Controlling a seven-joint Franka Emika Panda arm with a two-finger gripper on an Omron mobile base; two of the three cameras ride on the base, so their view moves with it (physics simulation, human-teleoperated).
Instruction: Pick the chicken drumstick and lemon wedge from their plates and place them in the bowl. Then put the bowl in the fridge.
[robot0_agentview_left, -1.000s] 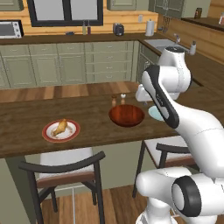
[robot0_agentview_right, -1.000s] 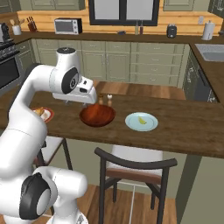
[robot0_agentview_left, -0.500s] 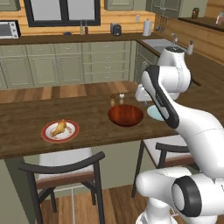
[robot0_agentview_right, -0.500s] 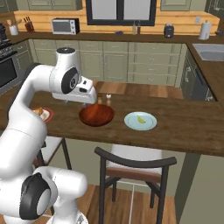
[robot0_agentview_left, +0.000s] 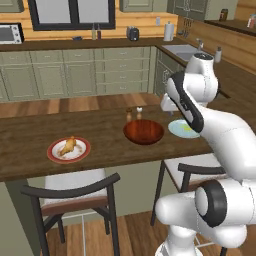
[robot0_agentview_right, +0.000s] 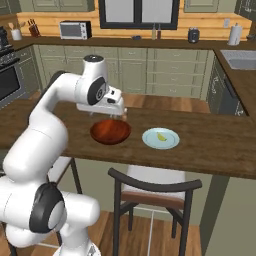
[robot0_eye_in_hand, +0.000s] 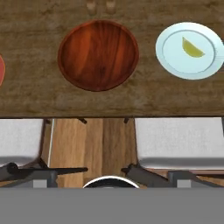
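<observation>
Arm hanging short of empty bowl (robot0_eye_in_hand: 98, 54); gripper (robot0_agentview_right: 107, 111) opening not discernible; drumstick (robot0_agentview_left: 67, 146) lying well left on red-rimmed plate (robot0_agentview_left: 53, 154); descending straight over meat seems best.

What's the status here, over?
Gripper state unclear, above the counter. Bowl empty; chicken drumstick and lemon wedge still on their plates. Nothing in the way.

Colours on counter
Bowl (robot0_eye_in_hand: 98, 54) glossy red-brown, wood-grained; plate (robot0_eye_in_hand: 189, 50) pale blue, lemon (robot0_eye_in_hand: 192, 48) yellow; other plate (robot0_agentview_left: 69, 150) white, red rim; chicken (robot0_agentview_left: 67, 146) golden-brown.
</observation>
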